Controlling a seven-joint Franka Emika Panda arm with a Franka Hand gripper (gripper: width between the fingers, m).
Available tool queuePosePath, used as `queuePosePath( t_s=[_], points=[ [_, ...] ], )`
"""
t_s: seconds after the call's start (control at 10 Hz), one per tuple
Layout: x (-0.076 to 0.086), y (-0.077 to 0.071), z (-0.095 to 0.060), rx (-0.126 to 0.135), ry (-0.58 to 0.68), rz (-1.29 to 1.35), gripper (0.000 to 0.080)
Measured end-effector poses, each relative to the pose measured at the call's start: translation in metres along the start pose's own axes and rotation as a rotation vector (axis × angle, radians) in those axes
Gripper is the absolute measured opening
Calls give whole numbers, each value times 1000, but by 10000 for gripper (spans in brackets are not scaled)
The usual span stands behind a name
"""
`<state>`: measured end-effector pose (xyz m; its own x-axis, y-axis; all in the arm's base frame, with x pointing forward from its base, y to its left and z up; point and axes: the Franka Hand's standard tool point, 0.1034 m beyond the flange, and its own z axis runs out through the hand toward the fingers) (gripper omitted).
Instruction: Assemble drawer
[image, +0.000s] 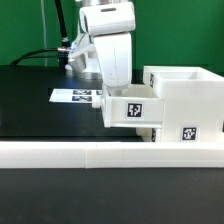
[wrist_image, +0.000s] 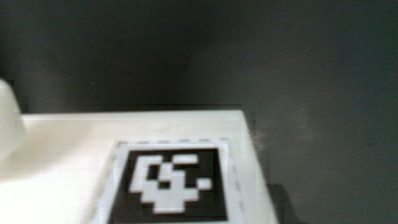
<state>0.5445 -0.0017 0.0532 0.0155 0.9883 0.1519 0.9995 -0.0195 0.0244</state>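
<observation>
Nearest me runs the long white rail. Behind it, 1 tray sits partly pushed into the drawer shell, its tagged face outward; the wrist view shows that tag up close. The gripper hangs just over the tray, and I cannot tell its jaw state. Farthest lies the marker board. I judge seating remains.

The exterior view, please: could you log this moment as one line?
gripper: low over small tray, jaw state unclear | tray: partly in drawer shell, behind rail | marker board: flat
</observation>
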Motion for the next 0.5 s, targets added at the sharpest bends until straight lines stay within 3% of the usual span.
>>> queuePosePath(
  t_s=[0.5],
  points=[
    [-2, 0, 0, 0, -8, -22, 41]
  ],
)
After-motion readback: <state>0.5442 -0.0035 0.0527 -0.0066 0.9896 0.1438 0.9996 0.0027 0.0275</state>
